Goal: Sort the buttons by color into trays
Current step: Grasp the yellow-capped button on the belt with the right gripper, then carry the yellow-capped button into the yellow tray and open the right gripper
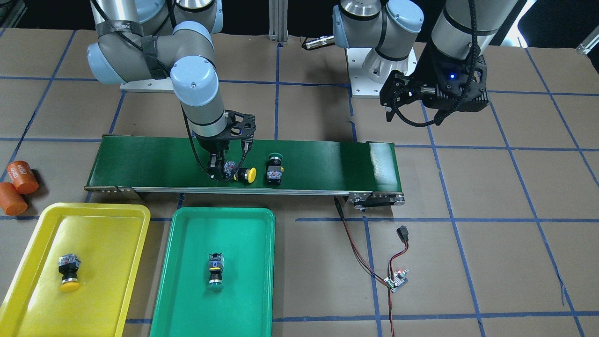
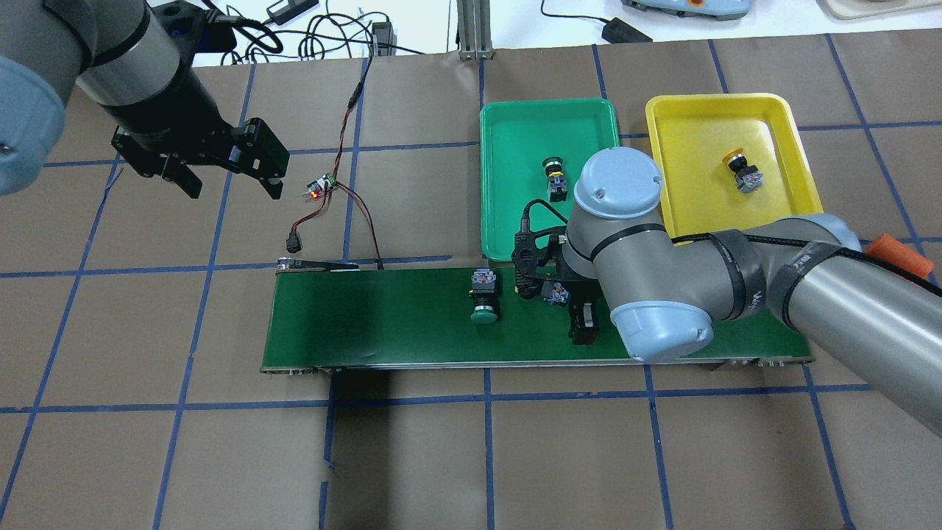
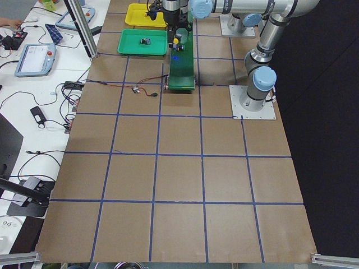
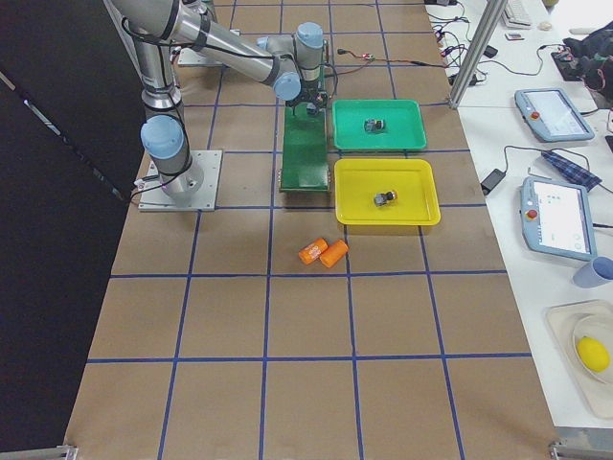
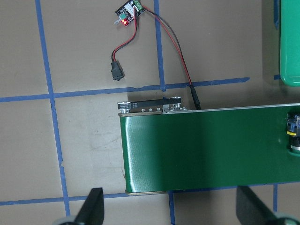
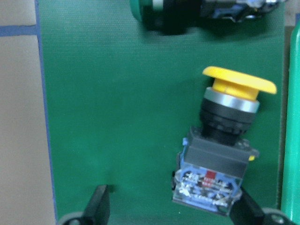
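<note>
- Hanging low over the green belt (image 1: 149, 161), the right claw (image 6: 171, 211) has its fingers (image 6: 246, 212) spread wide on either side of a yellow button (image 6: 220, 140) that lies on its side. One finger is just beside the button's base and the other stands apart.
- A green button (image 1: 274, 167) lies on the belt near it, also on its side.
- The left claw (image 5: 168, 208) hangs wide, holding nothing, above the tabletop (image 1: 491, 210) near the belt's other end.
- The yellow tray (image 1: 112, 234) holds a second yellow button (image 1: 69, 272); the green tray (image 1: 243, 252) beside it holds a second green button (image 1: 215, 270).
- Two orange cylinders (image 1: 21, 178) lie on the tabletop near the yellow tray.
</note>
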You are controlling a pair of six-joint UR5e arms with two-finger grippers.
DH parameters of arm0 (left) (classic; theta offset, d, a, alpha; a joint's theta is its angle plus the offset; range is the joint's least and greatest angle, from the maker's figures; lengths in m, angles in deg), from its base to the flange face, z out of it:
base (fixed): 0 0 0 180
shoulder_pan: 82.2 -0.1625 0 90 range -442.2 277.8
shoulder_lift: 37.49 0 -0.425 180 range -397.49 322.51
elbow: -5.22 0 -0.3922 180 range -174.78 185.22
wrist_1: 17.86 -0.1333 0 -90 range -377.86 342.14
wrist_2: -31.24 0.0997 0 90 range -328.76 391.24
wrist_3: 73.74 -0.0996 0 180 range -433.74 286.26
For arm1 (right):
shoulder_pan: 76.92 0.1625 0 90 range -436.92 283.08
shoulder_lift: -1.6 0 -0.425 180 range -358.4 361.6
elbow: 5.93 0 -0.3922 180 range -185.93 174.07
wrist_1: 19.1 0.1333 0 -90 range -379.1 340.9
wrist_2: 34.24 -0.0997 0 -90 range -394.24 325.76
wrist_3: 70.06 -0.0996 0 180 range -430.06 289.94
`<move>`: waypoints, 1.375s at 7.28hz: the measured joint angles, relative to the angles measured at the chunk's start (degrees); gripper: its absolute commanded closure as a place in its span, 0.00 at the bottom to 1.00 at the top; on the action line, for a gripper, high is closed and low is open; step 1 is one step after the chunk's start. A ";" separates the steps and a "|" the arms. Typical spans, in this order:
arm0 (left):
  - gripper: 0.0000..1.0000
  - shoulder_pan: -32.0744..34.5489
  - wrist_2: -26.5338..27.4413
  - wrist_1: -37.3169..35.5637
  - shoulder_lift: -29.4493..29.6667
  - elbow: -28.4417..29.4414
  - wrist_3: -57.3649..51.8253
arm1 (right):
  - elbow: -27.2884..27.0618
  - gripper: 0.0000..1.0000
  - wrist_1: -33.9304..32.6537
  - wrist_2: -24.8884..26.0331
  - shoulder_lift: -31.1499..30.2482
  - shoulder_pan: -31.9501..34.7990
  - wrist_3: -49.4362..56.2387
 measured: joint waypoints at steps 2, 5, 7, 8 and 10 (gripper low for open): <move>0.00 -0.32 0.00 -0.07 0.08 0.45 -0.10 | 0.86 0.87 -0.10 0.52 0.40 0.09 0.59; 0.00 -0.43 -0.03 -0.09 -0.33 0.00 -0.21 | 5.08 0.89 0.58 1.12 0.48 -2.19 4.33; 0.00 -0.38 0.16 -0.09 -0.44 -0.43 0.00 | 7.56 0.87 0.58 0.61 0.94 -13.48 12.17; 0.00 -0.35 0.15 -0.09 -0.30 -0.23 0.05 | 9.50 0.80 0.12 -0.05 2.82 -19.80 15.21; 0.00 -0.44 0.07 -0.08 -0.53 -0.20 -0.28 | 17.59 0.01 -1.02 -0.49 10.59 -27.65 19.23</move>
